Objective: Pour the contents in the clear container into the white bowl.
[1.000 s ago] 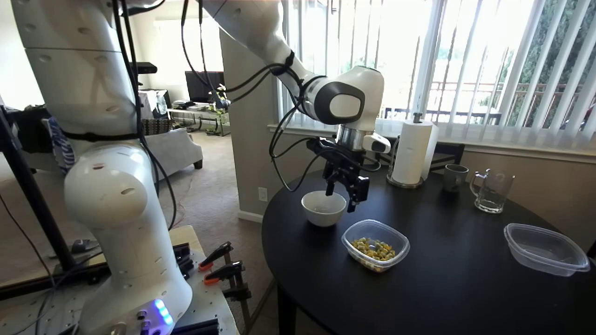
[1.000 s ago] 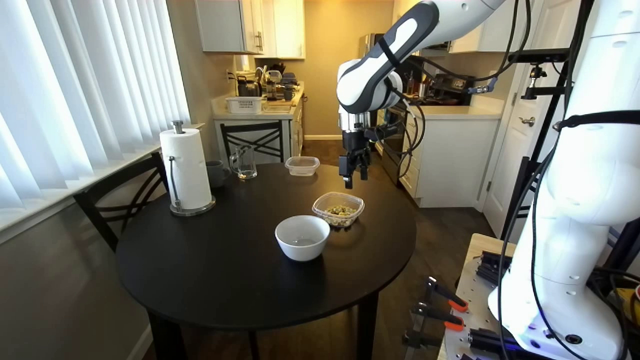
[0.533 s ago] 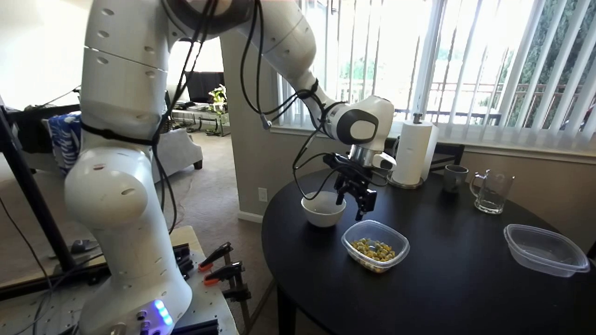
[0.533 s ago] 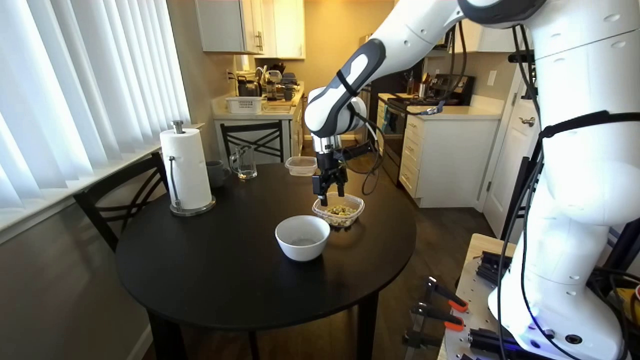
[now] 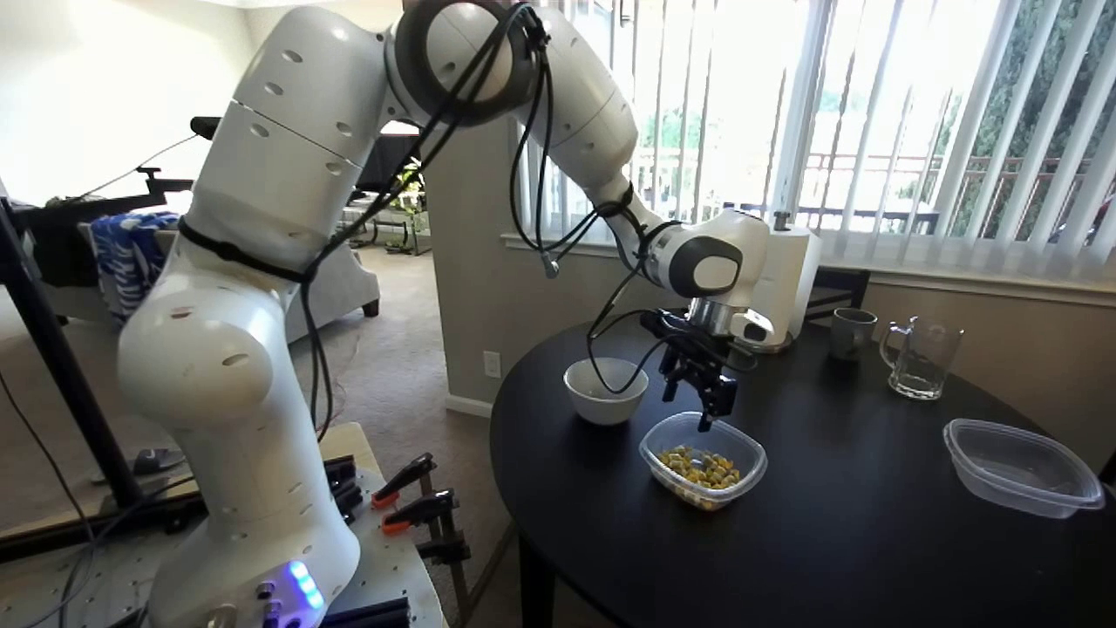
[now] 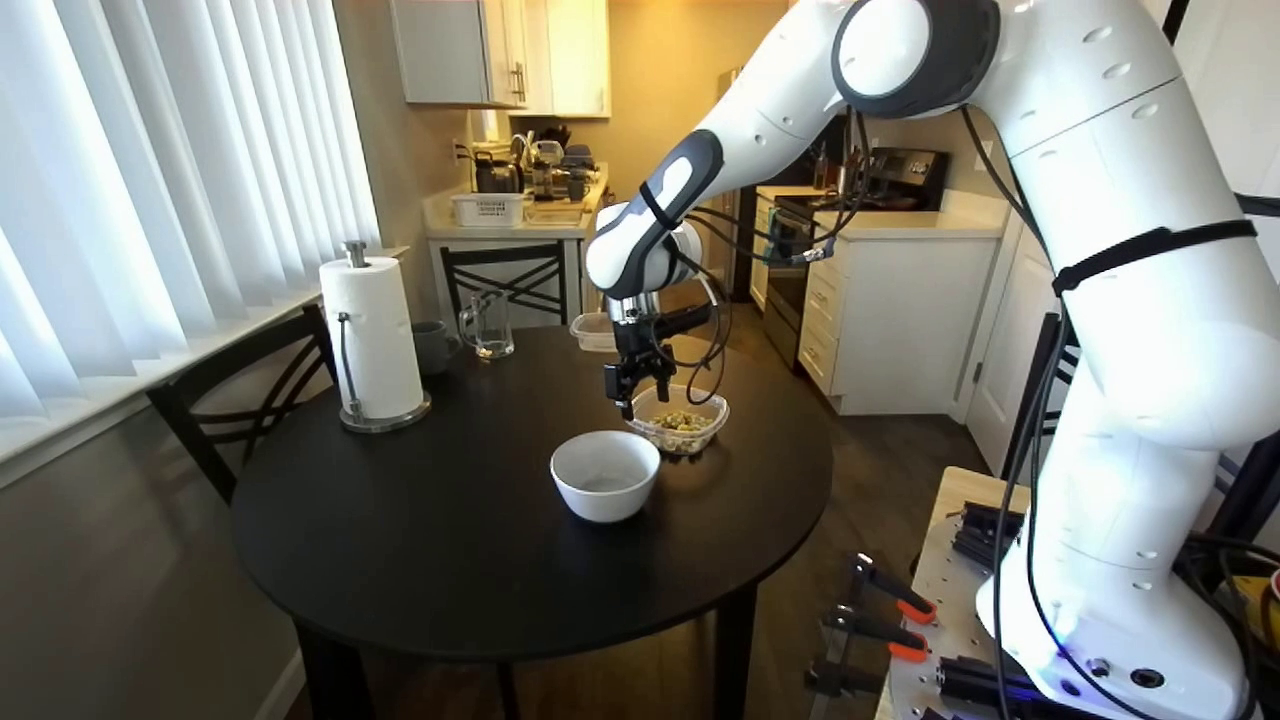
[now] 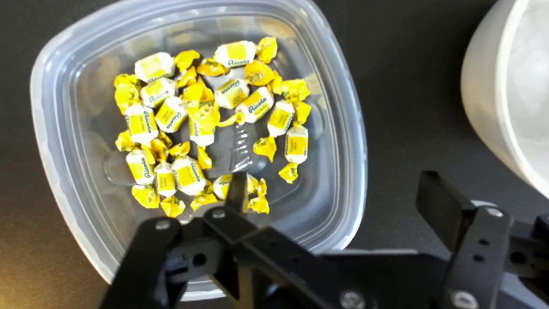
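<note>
The clear container [image 5: 670, 438], a squarish see-through tub, sits upright on the table and also shows in an exterior view [image 6: 718, 412] and the wrist view [image 7: 349, 141]. Its contents [image 7: 231, 93] are yellow and white wrapped candies, lying on its floor. The white bowl [image 5: 602, 406] stands beside it, also in an exterior view [image 6: 605, 495] and at the right of the wrist view [image 7: 484, 94]. My gripper [image 5: 687, 410] is open and empty above the container. In the wrist view the gripper [image 7: 336, 184] has one finger over the container's inside and one beyond its bowl-side rim.
A wider, flatter clear container [image 5: 1020, 475], a glass mug [image 5: 924, 358], a grey mug [image 5: 853, 333] and a paper towel roll [image 6: 370, 340] stand on the round dark table [image 6: 450, 560]. Chairs and a window lie beyond the table's edge.
My arm has swung across and down, bringing the open gripper low over the clear container, near its rim. The container, candies and white bowl have not moved.
</note>
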Controlling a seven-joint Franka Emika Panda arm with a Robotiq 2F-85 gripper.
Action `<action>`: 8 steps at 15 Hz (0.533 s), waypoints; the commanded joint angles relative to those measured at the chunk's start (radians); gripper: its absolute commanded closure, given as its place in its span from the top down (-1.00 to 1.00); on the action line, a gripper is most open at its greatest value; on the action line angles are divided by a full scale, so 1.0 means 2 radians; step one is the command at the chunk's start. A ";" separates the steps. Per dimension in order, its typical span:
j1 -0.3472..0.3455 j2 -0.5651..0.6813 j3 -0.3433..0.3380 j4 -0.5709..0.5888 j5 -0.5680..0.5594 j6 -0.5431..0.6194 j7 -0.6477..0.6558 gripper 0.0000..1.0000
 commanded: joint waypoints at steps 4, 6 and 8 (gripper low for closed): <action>-0.001 0.040 -0.002 0.039 -0.009 -0.010 0.035 0.33; 0.000 0.043 -0.001 0.040 -0.008 -0.009 0.038 0.05; 0.001 0.046 -0.001 0.040 -0.008 -0.008 0.041 -0.19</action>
